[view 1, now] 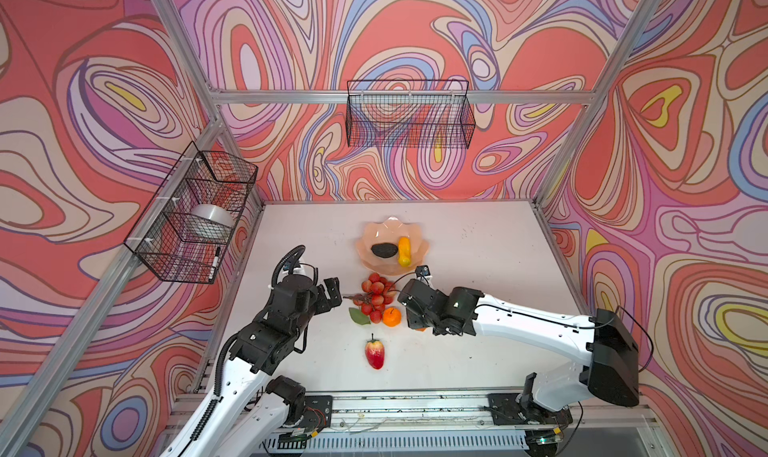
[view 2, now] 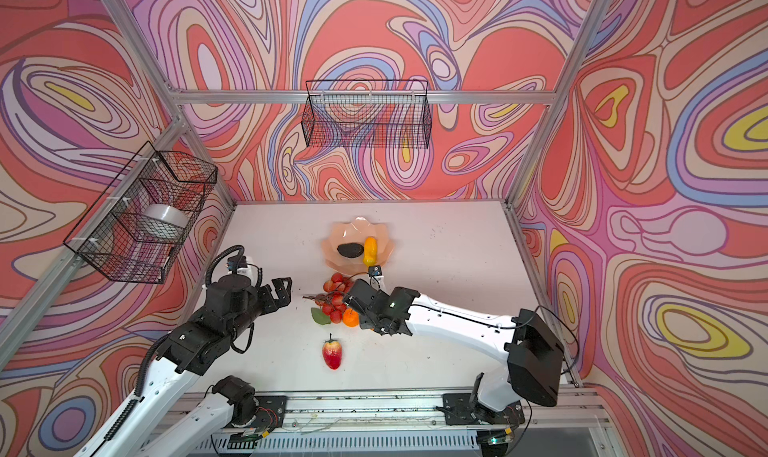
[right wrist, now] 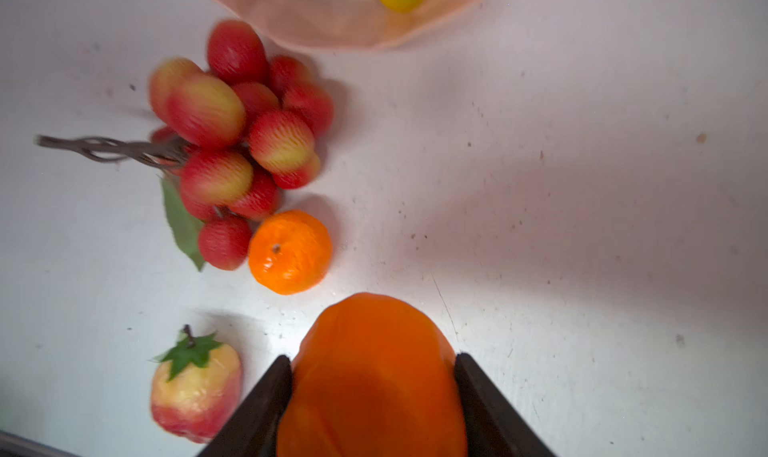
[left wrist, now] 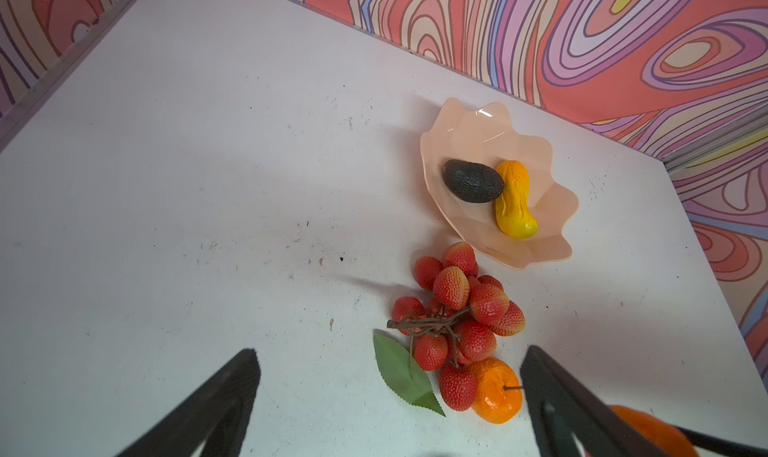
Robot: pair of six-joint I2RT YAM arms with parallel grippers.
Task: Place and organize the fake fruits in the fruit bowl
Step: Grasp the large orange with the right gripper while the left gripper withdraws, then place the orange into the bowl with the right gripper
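Plain white table (view 1: 478,268), scuffed and speckled, filling the lower middle of both top views. Toward the back, dead centre: peach-pink fruit bowl (view 1: 376,226) with the scalloped rim. Just below it in frame, right beside the rim, red bunch (view 1: 376,295), brown stem pointing left, green leaf (view 1: 357,315) flat at its lower left. Snug against the lower right, an orange (view 1: 391,317). Further down, well apart, red-yellow tapered fruit (view 1: 375,353), lying flat, stem up-frame.

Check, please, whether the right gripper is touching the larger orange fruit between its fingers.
Touching: the right wrist view shows both fingers of the right gripper flush against the sides of the larger orange fruit, with no gap visible.
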